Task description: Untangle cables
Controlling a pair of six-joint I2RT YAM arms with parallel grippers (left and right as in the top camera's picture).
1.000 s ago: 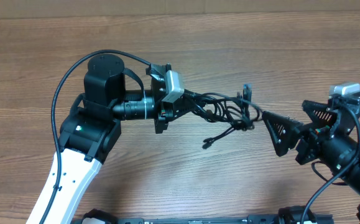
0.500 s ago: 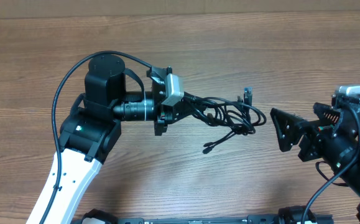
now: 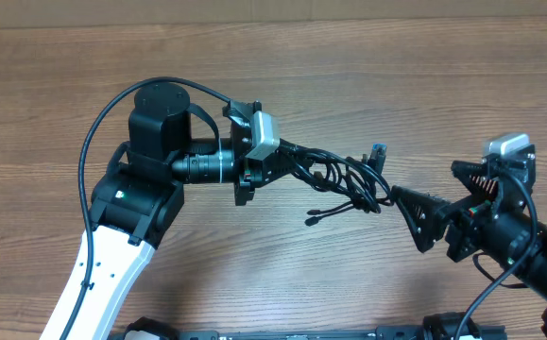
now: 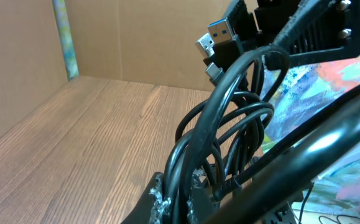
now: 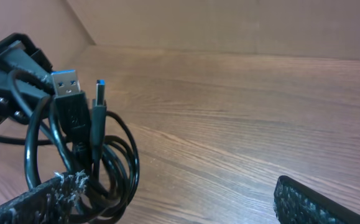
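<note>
Half a second on, our wide-open, empty right gripper (image 3: 423,178) has closed back in on the cables (image 3: 353,179), which our left gripper (image 3: 281,153) keeps clamped above the table's (image 3: 349,76) middle; a fresh grab looks near.

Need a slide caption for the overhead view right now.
Left gripper shut on the tangled cables; open right gripper alongside the bundle's other end.
</note>
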